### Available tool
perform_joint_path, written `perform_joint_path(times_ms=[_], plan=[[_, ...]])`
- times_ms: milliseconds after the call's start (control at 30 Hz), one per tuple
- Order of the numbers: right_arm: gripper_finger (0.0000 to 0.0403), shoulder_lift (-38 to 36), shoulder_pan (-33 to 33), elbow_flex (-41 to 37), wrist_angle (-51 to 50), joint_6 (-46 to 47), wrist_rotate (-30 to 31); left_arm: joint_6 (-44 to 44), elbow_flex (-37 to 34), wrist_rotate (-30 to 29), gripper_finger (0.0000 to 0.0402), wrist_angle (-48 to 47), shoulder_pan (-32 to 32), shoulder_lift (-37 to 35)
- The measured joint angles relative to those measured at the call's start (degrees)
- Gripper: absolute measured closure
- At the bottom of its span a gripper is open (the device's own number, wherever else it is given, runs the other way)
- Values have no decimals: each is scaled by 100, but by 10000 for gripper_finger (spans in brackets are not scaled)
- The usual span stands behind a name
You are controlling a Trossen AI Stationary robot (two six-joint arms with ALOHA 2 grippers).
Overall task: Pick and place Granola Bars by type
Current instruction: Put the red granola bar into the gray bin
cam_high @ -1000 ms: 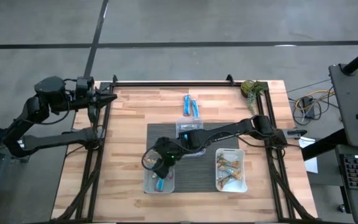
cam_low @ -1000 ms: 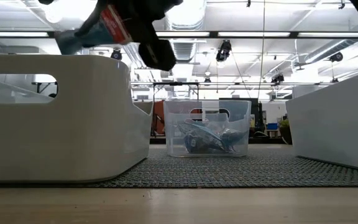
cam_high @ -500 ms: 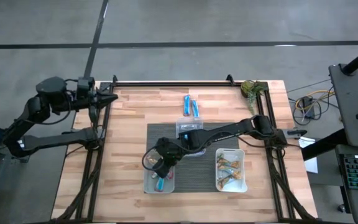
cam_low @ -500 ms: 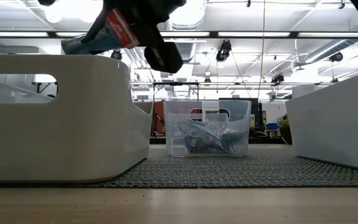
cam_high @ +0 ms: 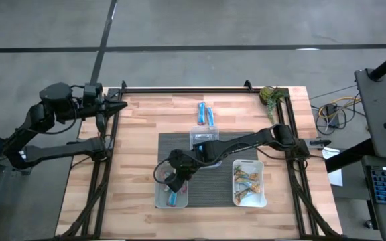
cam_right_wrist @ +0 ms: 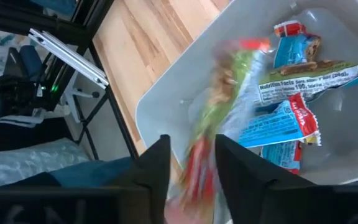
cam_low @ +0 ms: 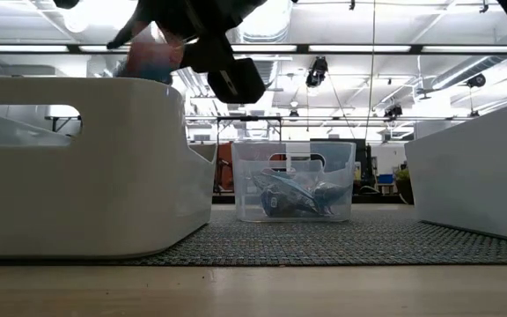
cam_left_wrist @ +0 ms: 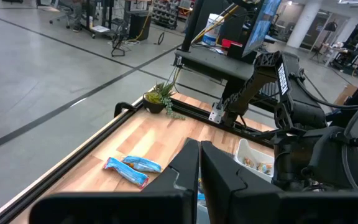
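The right claw hangs over the near-left white tub, its fingers parted a little with a granola bar between them. The bar shows only as a green-and-red streak in the wrist view (whether it is pinched or already slipping free I cannot tell). In the level view the claw's dark bulk sits just above the tub's rim, the bar's bluish end poking out beside it. The relation that matters is plain enough: the bar lies straight out from the fingertips, its long axis running on ahead of the claw and pointing down into the tub, where several blue-wrapped bars already lie in a loose heap. So I'd judge the drop needs no sideways travel, only a wider opening. Farther out, a clear tub at the far end of the dark mat holds more bars, another white tub on the right holds tan ones, and two blue bars lie side by side on the bare bench beyond. The right arm is much the nearer to all of these. The left claw waits pressed shut at the bench's far-left corner, well apart from everything. A small plant sits at the opposite far corner.
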Motion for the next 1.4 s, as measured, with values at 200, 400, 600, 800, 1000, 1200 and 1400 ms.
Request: perform_joint_path(times_ms=[200, 400, 600, 800, 1000, 1200, 1400], plan=[[230, 0, 4, -2, 7, 58, 8, -2, 0, 0, 402, 0, 0, 0], [209, 0, 4, -2, 7, 21, 30, -9, 0, 0, 402, 0, 1, 0], [223, 0, 4, -2, -7, -339, 63, -24, 0, 0, 402, 0, 2, 0], [297, -13, -23, -7, -58, -600, 342, -26, 0, 0, 402, -2, 0, 0], [387, -94, -139, -7, -55, -949, 355, -26, 0, -1, 402, -2, 1, 0], [394, -274, -280, -7, -96, -1265, 358, -17, 0, 0, 402, -31, 0, 0], [394, -772, -377, -4, -563, -1675, 672, -13, 0, -1, 402, -87, 1, -7]])
